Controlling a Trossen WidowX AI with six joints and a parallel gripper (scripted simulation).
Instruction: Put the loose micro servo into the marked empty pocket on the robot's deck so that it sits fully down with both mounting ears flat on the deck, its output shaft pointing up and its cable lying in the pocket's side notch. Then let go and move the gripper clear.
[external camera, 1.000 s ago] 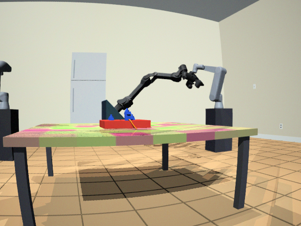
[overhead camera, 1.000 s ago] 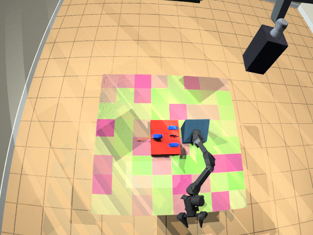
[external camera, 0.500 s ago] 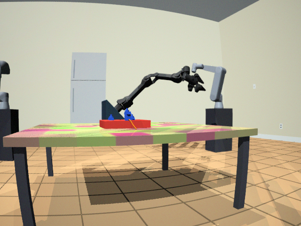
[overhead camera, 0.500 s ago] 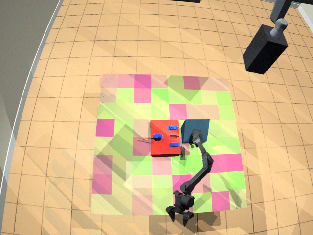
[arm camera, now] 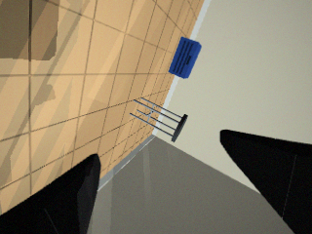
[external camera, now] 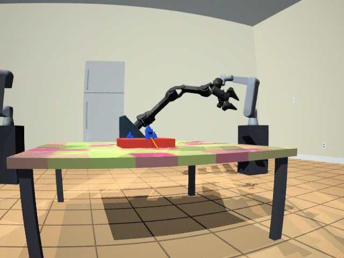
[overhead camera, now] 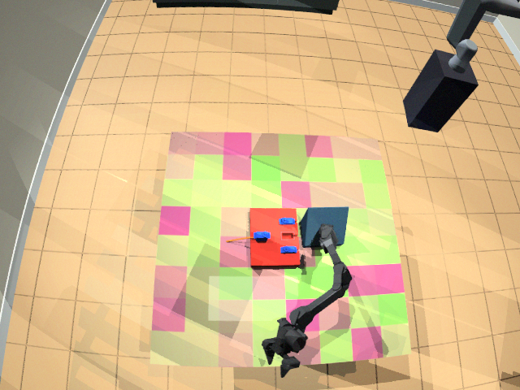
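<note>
The loose blue micro servo rests on top of the red deck, left of the pocket in the top view. Its orange cable runs out over the deck's edge. The empty pocket lies between two seated blue servos, one above it and one below it in that view. My gripper is open and empty, high up and far from the servo, by the table's near edge in the top view. The wrist view shows no servo. Fine details of the servo are too small to tell.
A dark blue wedge-shaped block stands just right of the deck in the top view, at the arm's base. The patterned table carries both. Grey arms on dark pedestals stand off the table.
</note>
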